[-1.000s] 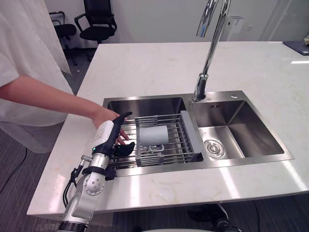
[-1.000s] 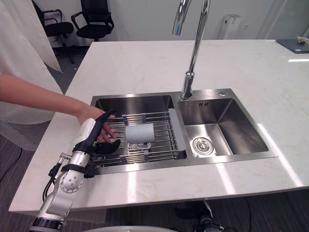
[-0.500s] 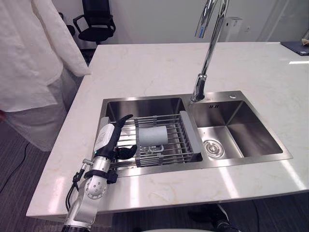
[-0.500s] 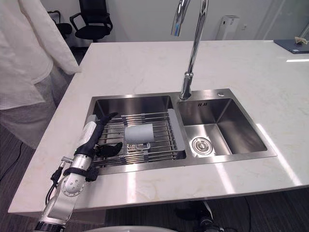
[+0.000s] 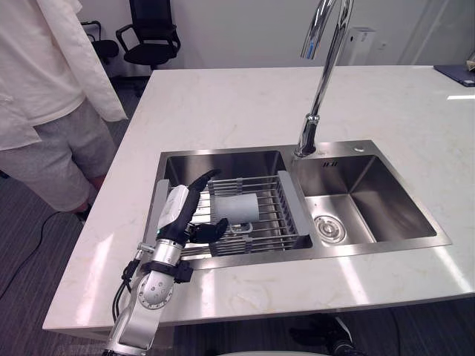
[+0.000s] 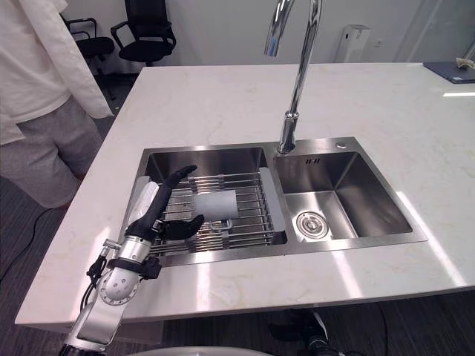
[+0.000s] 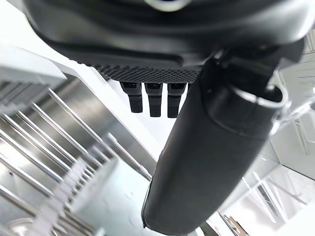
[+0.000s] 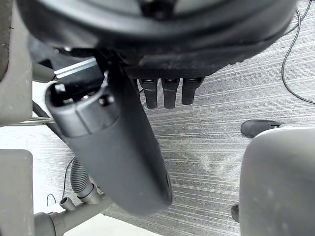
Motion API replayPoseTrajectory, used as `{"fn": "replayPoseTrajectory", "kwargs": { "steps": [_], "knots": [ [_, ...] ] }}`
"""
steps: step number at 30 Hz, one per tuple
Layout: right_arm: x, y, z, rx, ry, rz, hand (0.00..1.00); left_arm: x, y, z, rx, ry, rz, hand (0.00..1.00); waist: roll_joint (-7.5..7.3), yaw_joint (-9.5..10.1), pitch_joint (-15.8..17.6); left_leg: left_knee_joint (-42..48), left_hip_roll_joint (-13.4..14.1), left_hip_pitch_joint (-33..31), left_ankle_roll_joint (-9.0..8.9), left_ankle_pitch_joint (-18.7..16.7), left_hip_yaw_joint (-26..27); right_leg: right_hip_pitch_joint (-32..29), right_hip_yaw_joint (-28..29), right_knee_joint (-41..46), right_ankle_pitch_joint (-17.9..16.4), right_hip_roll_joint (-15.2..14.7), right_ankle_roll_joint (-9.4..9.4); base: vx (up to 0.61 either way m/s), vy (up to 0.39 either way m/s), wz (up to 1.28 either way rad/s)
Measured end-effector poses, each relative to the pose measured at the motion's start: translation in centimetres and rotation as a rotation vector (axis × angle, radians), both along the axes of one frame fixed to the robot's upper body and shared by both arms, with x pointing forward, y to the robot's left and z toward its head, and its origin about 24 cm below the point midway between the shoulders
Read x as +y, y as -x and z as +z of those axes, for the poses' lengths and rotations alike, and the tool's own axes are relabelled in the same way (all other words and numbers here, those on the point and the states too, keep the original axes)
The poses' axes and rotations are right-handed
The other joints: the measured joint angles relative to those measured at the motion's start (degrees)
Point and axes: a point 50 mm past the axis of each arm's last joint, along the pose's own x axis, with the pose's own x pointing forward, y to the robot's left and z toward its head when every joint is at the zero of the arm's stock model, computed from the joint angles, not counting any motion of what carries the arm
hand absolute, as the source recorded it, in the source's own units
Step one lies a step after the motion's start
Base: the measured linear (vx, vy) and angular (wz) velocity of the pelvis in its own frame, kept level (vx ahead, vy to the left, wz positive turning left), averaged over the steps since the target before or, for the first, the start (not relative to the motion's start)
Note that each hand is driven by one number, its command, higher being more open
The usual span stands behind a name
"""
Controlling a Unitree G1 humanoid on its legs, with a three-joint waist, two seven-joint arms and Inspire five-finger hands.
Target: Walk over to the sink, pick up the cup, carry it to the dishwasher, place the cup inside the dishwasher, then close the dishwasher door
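Looking down, we find the pale grey cylindrical cup (image 5: pixel 236 208) lying on its side on the steel wire rack (image 5: pixel 273 211) across the left basin of the stainless double sink (image 5: pixel 378 189), set in a cream stone counter (image 5: pixel 223 104). Our left hand (image 5: pixel 187 215) hangs over the rack just beside the cup, fingers straight, thumb spread wide, gripping nothing; we cannot tell whether it touches the cup. Our right hand (image 8: pixel 118 157) hangs above grey floor (image 8: pixel 216 128), fingers straight, empty. A person in white (image 5: pixel 44 81) stands by the counter's left end
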Motion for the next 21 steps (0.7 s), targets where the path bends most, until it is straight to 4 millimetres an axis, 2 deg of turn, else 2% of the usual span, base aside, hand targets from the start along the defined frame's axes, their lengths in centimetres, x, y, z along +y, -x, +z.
{"fn": "replayPoseTrajectory", "kwargs": {
  "steps": [6, 15, 21],
  "knots": [
    [0.0, 0.1, 0.0, 0.002, -0.001, 0.002, 0.90, -1.4, 0.3, -0.5, 0.030, 0.006, -0.065, 0.90, 0.12, -0.28, 0.0, -0.5, 0.0, 0.4, 0.06, 0.6, 0.0, 0.0, 0.0, 0.3, 0.0, 0.0, -0.02, 0.00, 0.000, 0.00],
    [0.2, 0.0, 0.0, 0.004, -0.001, 0.015, 0.90, -1.6, 0.2, -2.1, 0.091, -0.034, -0.059, 0.90, 0.23, -1.34, -0.1, -1.0, 0.0, 0.7, 0.05, 0.8, 0.1, 0.0, 0.2, 0.2, 0.0, 0.0, 0.00, 0.00, 0.000, 0.00],
    [0.1, 0.1, 0.0, 0.004, 0.003, 0.012, 0.90, -1.8, 0.2, -2.4, 0.085, -0.047, -0.046, 0.90, 0.56, -1.45, -0.3, -1.0, 0.0, 0.8, 0.04, 0.8, 0.5, 0.0, 0.6, 0.0, 0.3, 0.1, 0.06, 0.00, 0.000, -0.03]
  ]
}}
